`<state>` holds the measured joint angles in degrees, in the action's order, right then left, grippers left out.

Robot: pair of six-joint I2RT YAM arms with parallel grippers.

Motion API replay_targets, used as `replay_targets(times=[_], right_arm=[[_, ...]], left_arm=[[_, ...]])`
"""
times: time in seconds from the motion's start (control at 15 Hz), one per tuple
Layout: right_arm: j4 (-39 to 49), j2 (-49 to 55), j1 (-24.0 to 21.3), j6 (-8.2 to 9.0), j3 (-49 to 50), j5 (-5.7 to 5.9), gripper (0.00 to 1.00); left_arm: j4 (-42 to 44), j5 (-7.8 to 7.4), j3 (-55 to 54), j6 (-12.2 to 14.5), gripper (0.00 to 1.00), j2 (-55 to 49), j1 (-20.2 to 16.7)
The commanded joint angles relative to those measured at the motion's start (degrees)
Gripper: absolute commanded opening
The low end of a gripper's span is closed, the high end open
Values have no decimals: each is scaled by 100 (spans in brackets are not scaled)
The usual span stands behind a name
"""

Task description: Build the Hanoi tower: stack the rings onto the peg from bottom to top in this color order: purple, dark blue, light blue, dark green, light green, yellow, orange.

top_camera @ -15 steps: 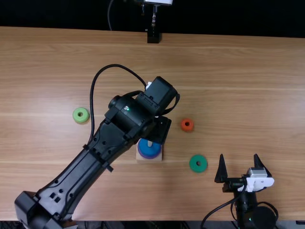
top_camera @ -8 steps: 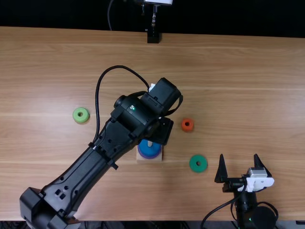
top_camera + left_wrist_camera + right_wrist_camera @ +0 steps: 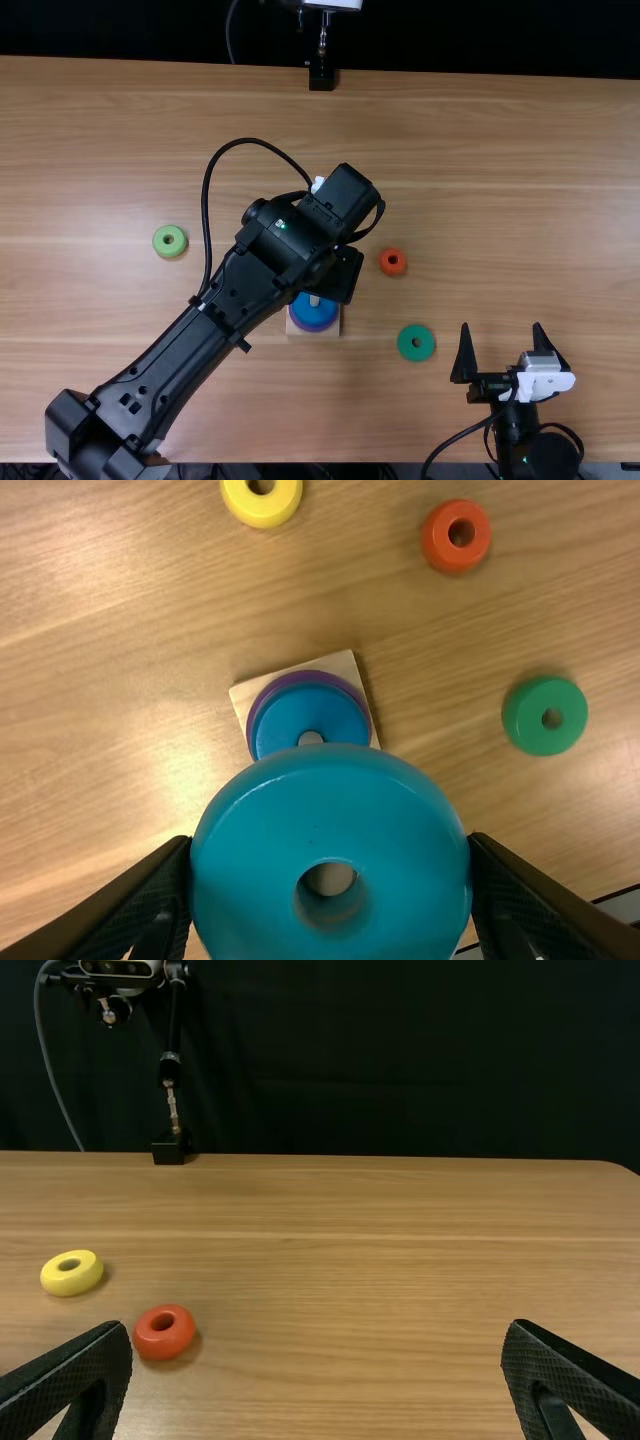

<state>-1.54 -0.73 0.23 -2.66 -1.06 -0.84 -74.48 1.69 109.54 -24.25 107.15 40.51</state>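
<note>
The left hand (image 3: 338,275) grips a thick, round, light blue ring (image 3: 330,805) near the square wooden base (image 3: 340,664), whose peg (image 3: 311,738) carries the purple ring (image 3: 262,697) below and the dark blue ring (image 3: 300,712) above. The right hand (image 3: 501,328), right of this base, is wide open and empty, pointing forward.

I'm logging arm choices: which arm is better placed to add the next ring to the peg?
Left, I'd say: the left gripper holds the light blue ring near the peg. The right gripper is open, empty and farther away.
</note>
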Motion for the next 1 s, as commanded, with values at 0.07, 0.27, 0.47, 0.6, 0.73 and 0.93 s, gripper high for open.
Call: replay_targets(times=[0.07,0.27,0.47,0.6,0.73,0.93], right_arm=[[11,73,-84,12,36,0,100],[11,73,-84,12,27,-11,100],[11,73,-84,12,27,-11,100],[11,73,-84,12,36,-11,100],[11,73,-84,12,36,0,100],[11,73,-84,12,36,-11,100]], left_arm=[[12,-11,-108,-53,99,60,62],[12,-1,-380,-53,100,25,9],[139,-1,-328,-32,100,-10,-43],[445,10,-275,-32,100,-415,-307],[1236,31,-292,-22,100,-1056,-773],[2037,274,-688,10,100,-1891,-1573]])
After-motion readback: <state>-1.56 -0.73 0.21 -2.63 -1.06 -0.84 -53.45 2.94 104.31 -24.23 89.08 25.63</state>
